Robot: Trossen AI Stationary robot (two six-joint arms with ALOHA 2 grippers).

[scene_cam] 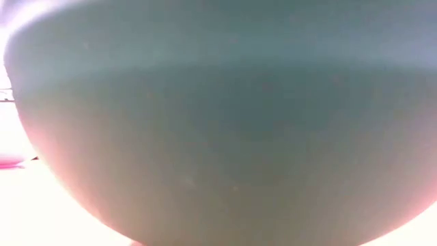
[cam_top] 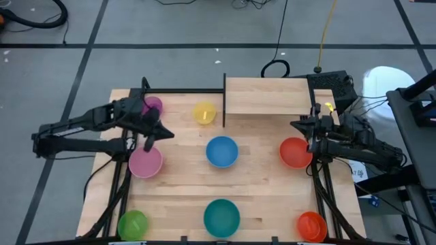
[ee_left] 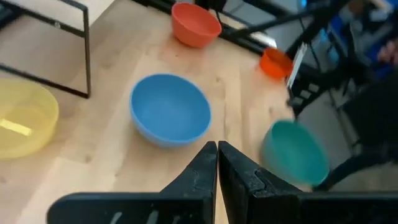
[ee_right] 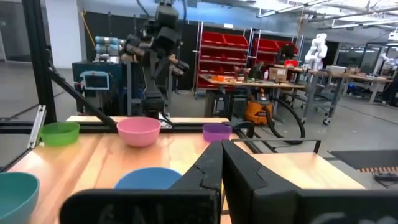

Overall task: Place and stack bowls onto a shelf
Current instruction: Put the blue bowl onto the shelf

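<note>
The bowls lie spread over the tabletop, none on the shelf (cam_top: 266, 95), which stands bare at the far edge. Nearest are the green bowl (cam_top: 133, 224), teal bowl (cam_top: 221, 218) and orange bowl (cam_top: 311, 226); beyond them the pink bowl (cam_top: 145, 162), blue bowl (cam_top: 222, 152) and red-orange bowl (cam_top: 294, 152); beside the shelf the yellow bowl (cam_top: 204, 113) and, farther left, the purple bowl (cam_top: 152, 105). The left gripper (cam_top: 148, 141) hangs closed and empty above the pink bowl. The right gripper (cam_top: 300, 125) waits in front of the shelf's right end, closed, empty.
</note>
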